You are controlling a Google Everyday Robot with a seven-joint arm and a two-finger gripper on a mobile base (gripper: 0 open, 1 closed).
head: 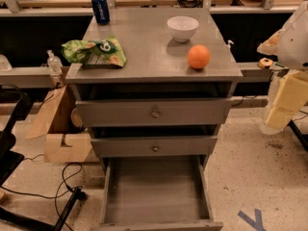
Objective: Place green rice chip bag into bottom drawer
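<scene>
Orange (198, 57), white bowl (182, 28), blue can (100, 9)

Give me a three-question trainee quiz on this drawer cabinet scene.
1. True or false: the green rice chip bag already lies in the open bottom drawer.
2. Which sits nearest the white bowl: A the orange, B the blue can, C the bag?
3. Fill in: as pictured, the gripper hangs beyond the ___ edge of the cabinet top.
Key: 1 false, it lies on the cabinet top; 2 A; 3 right.
</scene>
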